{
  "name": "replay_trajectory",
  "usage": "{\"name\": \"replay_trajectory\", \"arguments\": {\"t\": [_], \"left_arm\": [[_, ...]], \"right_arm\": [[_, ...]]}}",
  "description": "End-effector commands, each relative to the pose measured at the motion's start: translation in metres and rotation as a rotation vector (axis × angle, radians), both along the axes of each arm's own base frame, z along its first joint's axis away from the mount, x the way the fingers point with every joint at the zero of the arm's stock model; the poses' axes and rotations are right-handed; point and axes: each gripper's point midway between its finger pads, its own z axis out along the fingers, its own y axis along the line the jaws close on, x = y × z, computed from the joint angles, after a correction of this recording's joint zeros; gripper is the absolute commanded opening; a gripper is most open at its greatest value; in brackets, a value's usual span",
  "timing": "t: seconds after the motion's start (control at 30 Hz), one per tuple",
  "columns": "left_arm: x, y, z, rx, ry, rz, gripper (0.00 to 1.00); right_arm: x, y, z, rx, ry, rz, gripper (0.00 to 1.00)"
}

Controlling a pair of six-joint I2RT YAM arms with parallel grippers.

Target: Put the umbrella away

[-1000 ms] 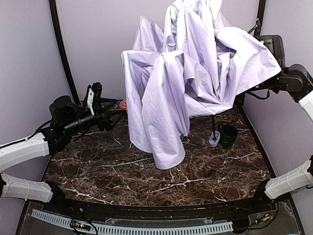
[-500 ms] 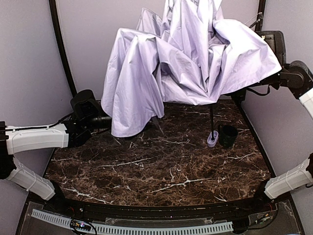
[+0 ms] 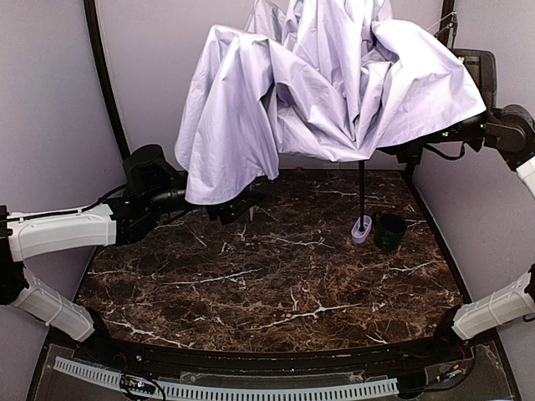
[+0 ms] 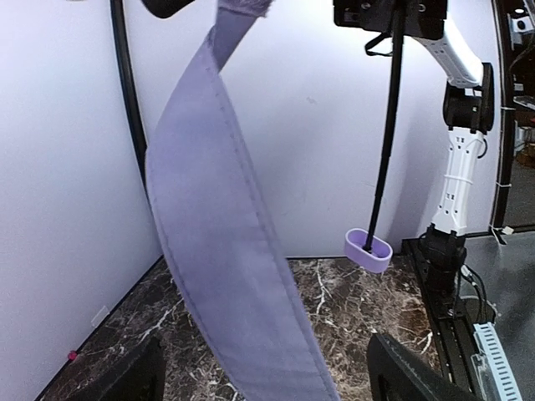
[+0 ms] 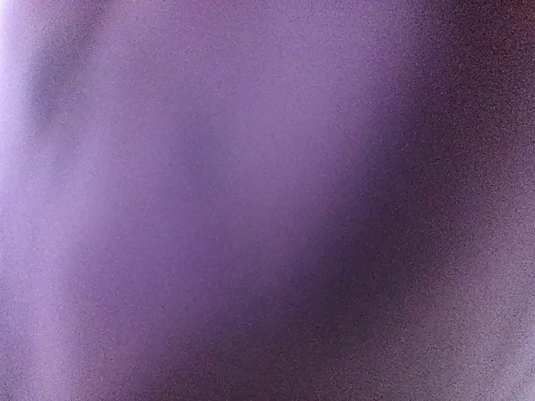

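Note:
The umbrella [image 3: 334,83] hangs high at the back, its lavender fabric bunched and draped. Its thin black shaft [image 3: 361,188] points down, with the small lavender handle [image 3: 361,228] just above the marble table [image 3: 276,292]. My right gripper [image 4: 391,17] is shut on the top of the shaft; the fabric hides it in the top view and fills the right wrist view. My left gripper [image 3: 238,206] reaches under the fabric's left hanging edge. It is open, and a fold of fabric [image 4: 226,251] hangs between its fingers [image 4: 410,376] untouched.
A dark green mug [image 3: 389,231] stands on the table right beside the handle. Black frame poles [image 3: 104,92] and pale walls close in the back and sides. The right arm's white links [image 4: 458,184] rise at the table's right edge.
The fabric that hung down to the table has been lifted and gathered higher. My left arm has swung right, under the fabric's edge, and its jaws have spread wider.

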Motion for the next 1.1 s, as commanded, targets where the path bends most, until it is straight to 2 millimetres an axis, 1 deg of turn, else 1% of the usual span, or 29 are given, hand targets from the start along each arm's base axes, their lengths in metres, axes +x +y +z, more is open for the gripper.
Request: {"name": "replay_trajectory", "arguments": {"t": [0.0, 0.03, 0.1, 0.2, 0.23, 0.27, 0.37, 0.43, 0.47, 0.5, 0.6, 0.67, 0.73, 0.83, 0.93, 1.0, 1.07], "left_arm": [[0.026, -0.002, 0.014, -0.05, 0.025, 0.141, 0.85], [0.032, -0.003, 0.013, -0.05, 0.034, 0.167, 0.83], [0.039, 0.0, 0.014, -0.056, 0.038, 0.212, 0.74], [0.044, 0.014, 0.02, -0.084, 0.024, 0.291, 0.51], [0.044, 0.02, 0.021, -0.091, 0.017, 0.317, 0.45], [0.044, 0.026, 0.021, -0.09, 0.012, 0.342, 0.42], [0.045, 0.038, 0.015, -0.059, 0.012, 0.398, 0.38], [0.043, 0.042, 0.013, -0.05, 0.014, 0.409, 0.29], [0.042, 0.042, 0.012, -0.053, 0.014, 0.402, 0.27], [0.04, 0.04, 0.01, -0.051, 0.015, 0.385, 0.3], [0.033, 0.025, 0.007, -0.013, 0.043, 0.294, 0.54], [0.03, 0.016, 0.003, -0.009, 0.076, 0.251, 0.64], [0.02, 0.007, 0.006, -0.026, 0.068, 0.21, 0.7], [0.012, -0.003, 0.011, -0.043, 0.048, 0.193, 0.76], [0.015, -0.014, 0.006, -0.031, 0.065, 0.182, 0.77], [0.032, -0.016, 0.001, -0.016, 0.083, 0.252, 0.78], [0.052, -0.014, 0.0, -0.012, 0.07, 0.354, 0.77]], "right_arm": [[-0.001, -0.004, 0.034, 0.113, -0.081, -0.023, 0.0], [0.0, -0.004, 0.033, 0.114, -0.078, -0.025, 0.0], [0.0, -0.005, 0.033, 0.114, -0.075, -0.029, 0.0], [0.001, -0.008, 0.032, 0.111, -0.075, -0.047, 0.0], [0.002, -0.009, 0.033, 0.11, -0.076, -0.062, 0.0], [0.004, -0.01, 0.031, 0.106, -0.075, -0.079, 0.0], [0.01, -0.011, 0.025, 0.087, -0.068, -0.107, 0.0], [0.013, -0.009, 0.02, 0.072, -0.059, -0.114, 0.0], [0.014, -0.009, 0.019, 0.069, -0.057, -0.114, 0.0], [0.015, -0.008, 0.017, 0.066, -0.054, -0.114, 0.0], [0.019, -0.005, 0.017, 0.063, -0.042, -0.124, 0.0], [0.022, -0.004, 0.018, 0.068, -0.035, -0.139, 0.0], [0.027, -0.003, 0.018, 0.072, -0.028, -0.16, 0.0], [0.034, -0.003, 0.015, 0.067, -0.019, -0.191, 0.0], [0.038, -0.002, 0.013, 0.066, -0.012, -0.203, 0.0], [0.038, 0.0, 0.013, 0.071, -0.003, -0.194, 0.0], [0.035, 0.002, 0.012, 0.071, 0.007, -0.174, 0.0]]}}
